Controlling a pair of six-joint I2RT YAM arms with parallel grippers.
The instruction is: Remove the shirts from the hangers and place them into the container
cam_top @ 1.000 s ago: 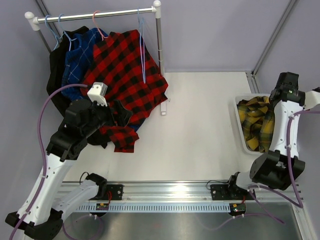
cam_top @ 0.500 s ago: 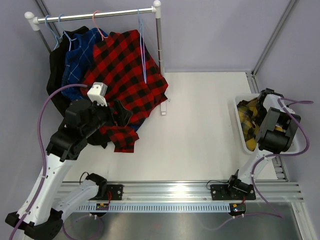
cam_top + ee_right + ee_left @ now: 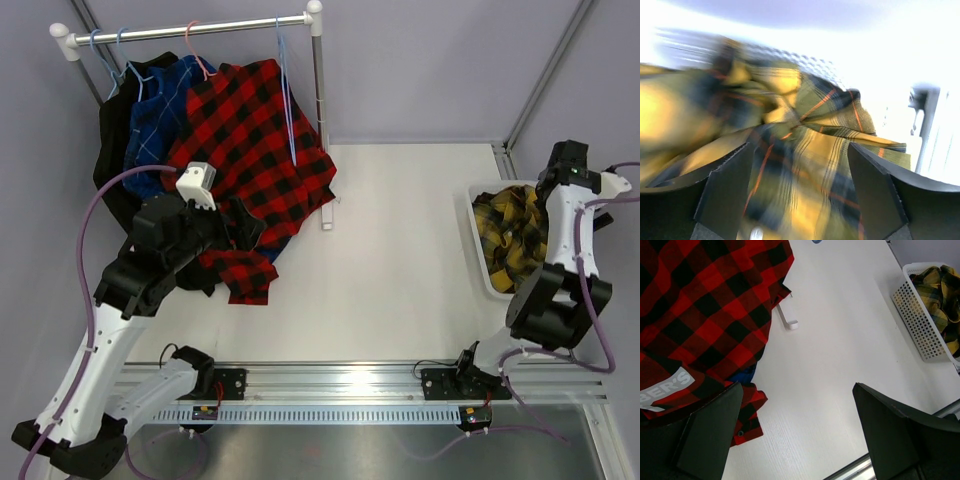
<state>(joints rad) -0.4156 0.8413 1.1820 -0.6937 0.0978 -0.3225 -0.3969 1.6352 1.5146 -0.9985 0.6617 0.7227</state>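
Three hang (black shirt (image 3: 113,150), blue shirt (image 3: 152,120), red shirt (image 3: 250,130)); one yellow shirt (image 3: 515,235) lies in the basket (image 3: 482,252). Left gripper (image 3: 797,390) and right gripper (image 3: 800,147) gape empty.

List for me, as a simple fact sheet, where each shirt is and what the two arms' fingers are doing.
In basket: yellow-and-black plaid shirt, bunched in the white basket at the right edge of the table
On rail: red-and-black plaid shirt, blue checked shirt and black shirt, hanging from the silver rail at back left
Left arm: left fingers wide open, empty, next to the red shirt's lower part
Right arm: right fingers spread apart over the yellow shirt
Shirts not yet in basket: three
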